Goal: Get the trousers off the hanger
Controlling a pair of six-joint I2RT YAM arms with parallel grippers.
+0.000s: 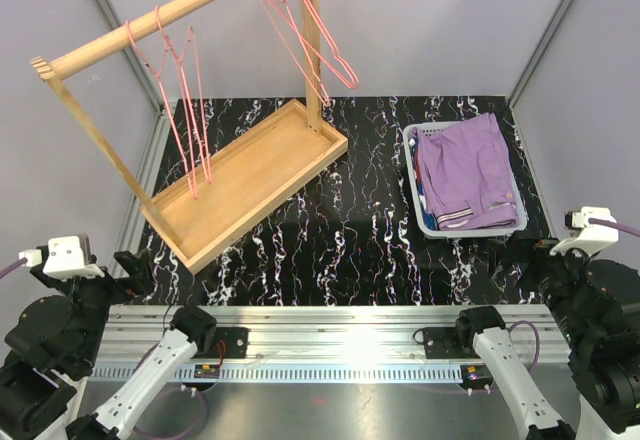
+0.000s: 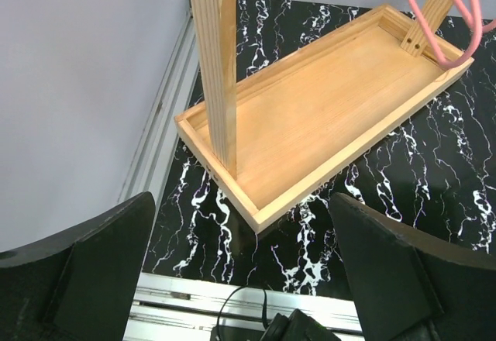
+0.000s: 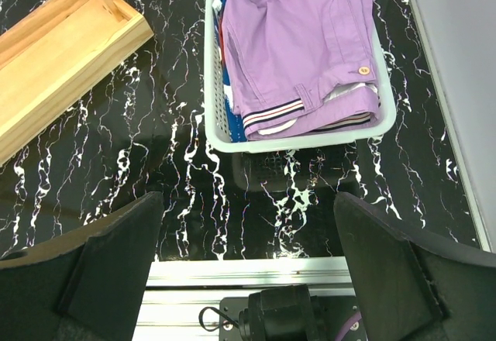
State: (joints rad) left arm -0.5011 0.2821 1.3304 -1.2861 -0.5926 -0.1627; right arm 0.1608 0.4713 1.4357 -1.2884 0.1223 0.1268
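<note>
The lilac-purple shorts (image 1: 465,165) with a striped waistband lie on top in a white basket (image 1: 470,228) at the right; they also show in the right wrist view (image 3: 302,39). A strip of the dark blue shorts (image 3: 226,93) shows under them at the basket's left side. Several pink hangers (image 1: 185,110) hang bare on the wooden rail (image 1: 160,15). My left gripper (image 2: 242,201) is open and empty, raised near the rack's near corner. My right gripper (image 3: 248,198) is open and empty, in front of the basket (image 3: 294,143).
The wooden rack stands on a long wooden tray base (image 1: 250,180) set diagonally at the left; its post (image 2: 213,62) rises close to my left gripper. A metal rail (image 1: 330,335) runs along the table's near edge. Grey walls enclose the black marble table.
</note>
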